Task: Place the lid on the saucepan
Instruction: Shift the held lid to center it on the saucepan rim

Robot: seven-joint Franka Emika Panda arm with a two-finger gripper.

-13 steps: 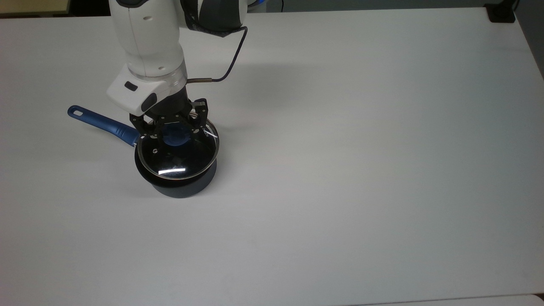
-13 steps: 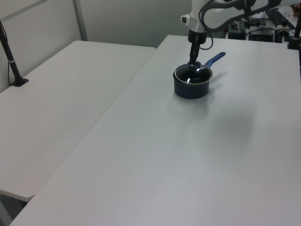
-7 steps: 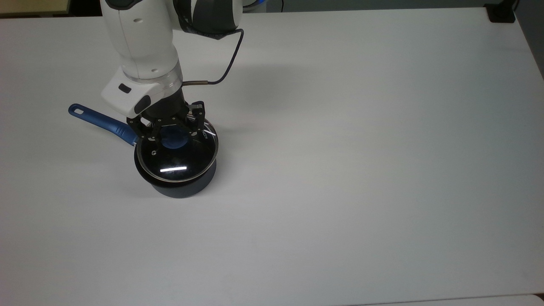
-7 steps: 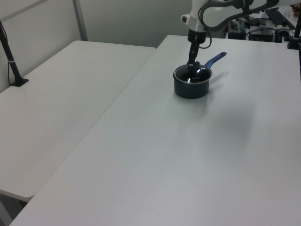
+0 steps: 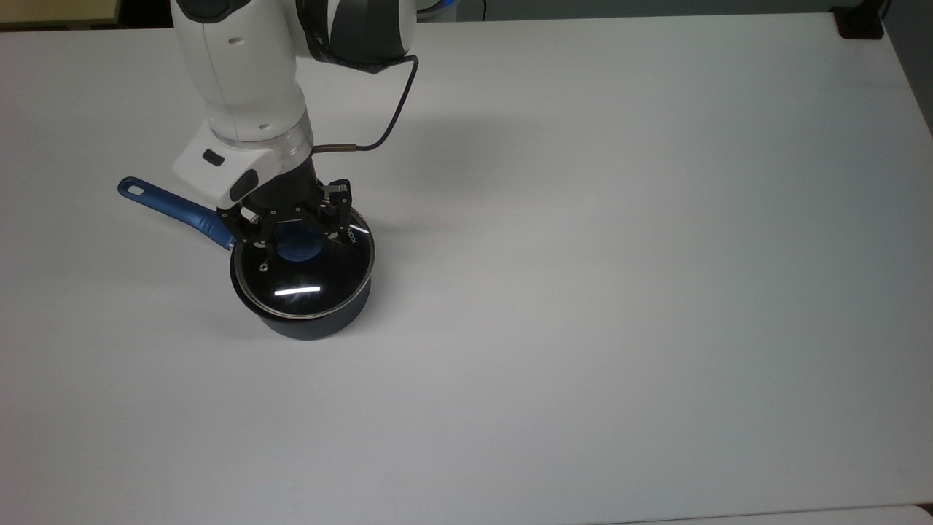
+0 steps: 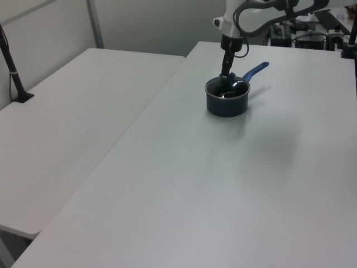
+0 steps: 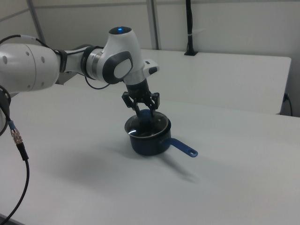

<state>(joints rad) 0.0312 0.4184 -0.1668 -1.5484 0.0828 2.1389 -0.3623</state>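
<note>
The dark saucepan [image 5: 315, 326] stands on the white table [image 5: 619, 292], its blue handle [image 5: 175, 208] pointing to the top view's upper left. The glass lid [image 5: 310, 286] lies level on its rim, blue knob [image 5: 297, 246] upward. My gripper [image 5: 297, 237] hangs straight down over the knob, closed on it, with one finger on either side. The left view shows the saucepan [image 6: 226, 105] under the gripper [image 6: 225, 76]. In the right view the gripper [image 7: 144, 115] is above the lid [image 7: 142, 131] and saucepan [image 7: 151, 143].
A dark cable [image 5: 397, 102] loops from my wrist. A black clamp [image 5: 860, 22] sits at the table's far right corner in the top view. A second table [image 6: 67, 123] with a black post [image 6: 14, 70] adjoins on the left view's left.
The lid has shifted slightly on the saucepan. My arm has shifted a little to the top view's left, and more of the knob shows.
</note>
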